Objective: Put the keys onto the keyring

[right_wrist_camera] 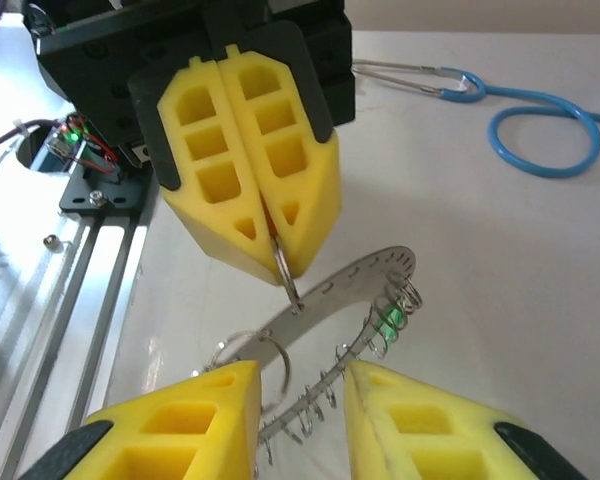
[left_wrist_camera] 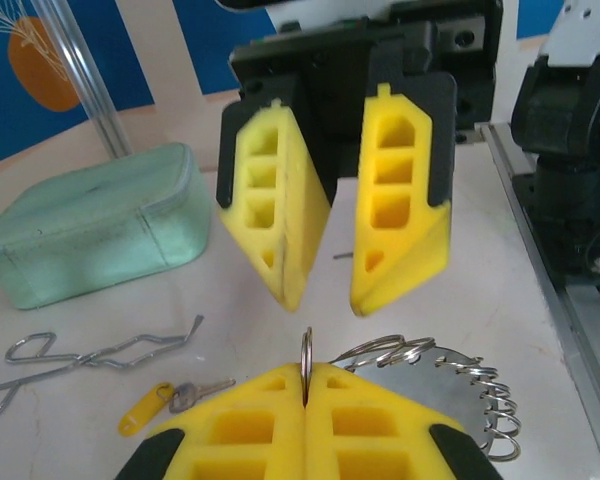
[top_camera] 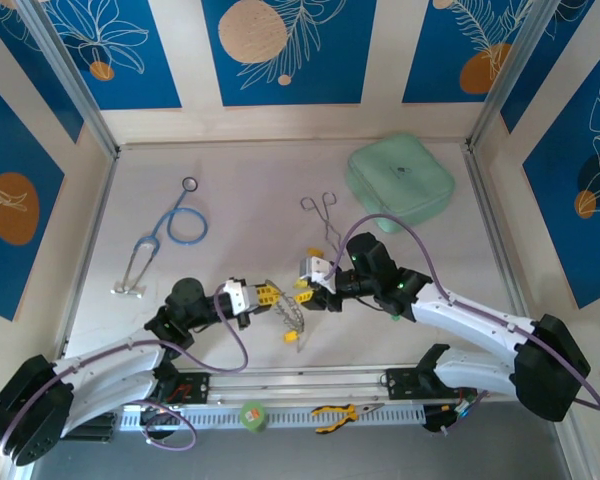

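Observation:
The keyring [top_camera: 292, 316] is a flat silvery crescent fringed with small split rings, hanging just above the table between my arms. My left gripper [left_wrist_camera: 306, 375] is shut on one small split ring [left_wrist_camera: 306, 350] of the keyring's [left_wrist_camera: 435, 385] rim. My right gripper [right_wrist_camera: 302, 400] stands open, facing the left gripper [right_wrist_camera: 277, 262] with the keyring [right_wrist_camera: 350, 295] between them. A green-headed key [right_wrist_camera: 391, 318] hangs among the rings. A yellow-tagged key [left_wrist_camera: 150, 408] lies on the table near the forceps, and another yellow key [top_camera: 292, 338] lies below the ring.
Silver forceps [top_camera: 325, 215] lie behind the grippers, and a blue-tubed stethoscope [top_camera: 170, 235] lies at the left. A mint-green case [top_camera: 400, 180] sits at the back right. Orange-handled pliers [top_camera: 340, 412] rest on the near rail.

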`<state>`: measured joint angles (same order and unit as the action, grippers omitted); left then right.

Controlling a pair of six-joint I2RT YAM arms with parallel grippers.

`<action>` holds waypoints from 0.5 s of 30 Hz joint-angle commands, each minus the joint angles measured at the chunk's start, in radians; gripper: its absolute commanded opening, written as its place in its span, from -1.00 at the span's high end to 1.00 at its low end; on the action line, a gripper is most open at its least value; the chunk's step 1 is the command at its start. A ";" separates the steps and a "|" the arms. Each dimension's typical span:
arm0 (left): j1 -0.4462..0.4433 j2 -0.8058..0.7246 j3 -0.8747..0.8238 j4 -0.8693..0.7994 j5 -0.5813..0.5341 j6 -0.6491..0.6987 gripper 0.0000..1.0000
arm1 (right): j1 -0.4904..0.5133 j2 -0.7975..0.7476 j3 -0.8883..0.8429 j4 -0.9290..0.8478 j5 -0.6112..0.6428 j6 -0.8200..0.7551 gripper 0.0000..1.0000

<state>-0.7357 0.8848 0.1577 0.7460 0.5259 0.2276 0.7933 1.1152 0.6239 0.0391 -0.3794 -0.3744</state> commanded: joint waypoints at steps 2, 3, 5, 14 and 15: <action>-0.008 0.005 -0.001 0.145 0.024 -0.055 1.00 | 0.023 0.021 -0.008 0.103 -0.050 0.029 0.45; -0.007 0.005 -0.001 0.145 0.026 -0.055 1.00 | 0.025 0.026 -0.007 0.111 -0.049 0.032 0.47; -0.008 0.006 -0.001 0.142 0.032 -0.057 1.00 | 0.027 0.031 -0.006 0.119 -0.049 0.032 0.50; -0.007 0.016 0.002 0.141 0.053 -0.046 1.00 | 0.040 0.036 0.002 0.123 -0.053 0.041 0.56; -0.007 0.021 0.002 0.149 0.056 -0.045 1.00 | 0.041 0.036 0.002 0.129 -0.052 0.044 0.57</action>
<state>-0.7357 0.8997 0.1577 0.8249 0.5468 0.1883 0.8268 1.1439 0.6239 0.1467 -0.4019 -0.3477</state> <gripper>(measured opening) 0.040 0.218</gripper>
